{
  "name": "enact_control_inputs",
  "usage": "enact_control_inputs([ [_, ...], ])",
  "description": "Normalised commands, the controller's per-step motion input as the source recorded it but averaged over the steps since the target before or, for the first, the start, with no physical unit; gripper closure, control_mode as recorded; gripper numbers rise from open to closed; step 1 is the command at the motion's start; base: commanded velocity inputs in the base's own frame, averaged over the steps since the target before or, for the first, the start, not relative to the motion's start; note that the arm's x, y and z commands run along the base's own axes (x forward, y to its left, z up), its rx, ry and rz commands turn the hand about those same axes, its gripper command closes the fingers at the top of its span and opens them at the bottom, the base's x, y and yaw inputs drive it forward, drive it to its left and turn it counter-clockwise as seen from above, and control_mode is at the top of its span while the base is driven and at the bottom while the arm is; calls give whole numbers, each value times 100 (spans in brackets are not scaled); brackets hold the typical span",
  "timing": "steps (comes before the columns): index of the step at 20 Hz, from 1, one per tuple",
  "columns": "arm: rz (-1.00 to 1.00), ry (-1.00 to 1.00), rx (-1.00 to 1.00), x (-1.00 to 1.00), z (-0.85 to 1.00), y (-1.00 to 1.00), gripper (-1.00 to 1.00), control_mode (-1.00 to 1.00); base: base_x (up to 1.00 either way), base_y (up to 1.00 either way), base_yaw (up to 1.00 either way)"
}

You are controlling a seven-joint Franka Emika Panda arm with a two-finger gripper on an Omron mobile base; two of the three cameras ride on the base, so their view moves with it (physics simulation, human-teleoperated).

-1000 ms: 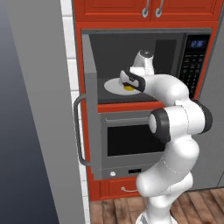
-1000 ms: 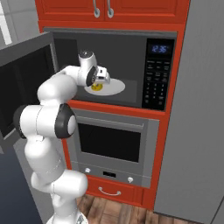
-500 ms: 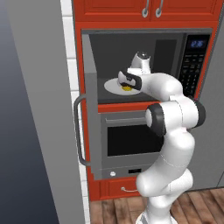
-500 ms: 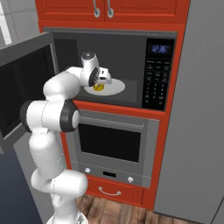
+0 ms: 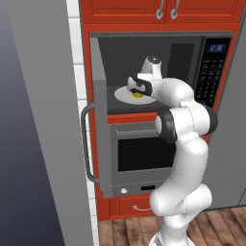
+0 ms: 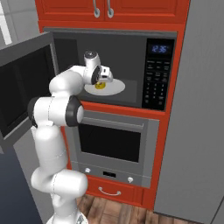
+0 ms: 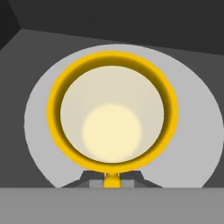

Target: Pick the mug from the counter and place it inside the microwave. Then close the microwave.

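Right base view gave us the clearest layout, so we started from the biggest thing there: the microwave (image 6: 114, 70), built into the red cabinetry above a grey oven (image 6: 113, 142). Its door (image 6: 24, 89) stood swung wide open to the left, and in the left base view we saw that same door (image 5: 98, 129) edge-on with its bar handle (image 5: 86, 143) facing us. The keypad (image 6: 155, 85) sat on the right side of the cavity under a blue display.

Next in size was the white arm (image 6: 54, 131), which rose from the base and bent in through the opening. Inside the cavity lay the round white plate (image 6: 116, 87), and the hand reached over it.

Smallest was the yellow mug (image 6: 100, 85). It was inside the microwave, over the near left part of the plate, right under the hand. In the hand view we looked straight down into the mug (image 7: 112, 113), with the plate (image 7: 192, 135) spreading around it. The gripper (image 6: 101, 82) had its fingers together, clamped on the mug near its rim. We could not tell whether the mug's base already touched the plate or hung just above it.

As we judged it, the pick from the worktop was done and the carry into the microwave was done too. What remained was to let go of the mug, draw the arm out of the cavity, and swing the door closed.
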Motion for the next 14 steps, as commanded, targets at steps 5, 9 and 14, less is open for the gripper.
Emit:
enact_control_inputs([
  [5, 0, 0, 0, 18, -23, 0, 100, -100, 0, 0, 0],
  [9, 0, 0, 0, 18, -28, 0, 100, -100, 0, 0, 0],
  [14, 0, 0, 0, 10, -25, 0, 100, -100, 0, 0, 0],
])
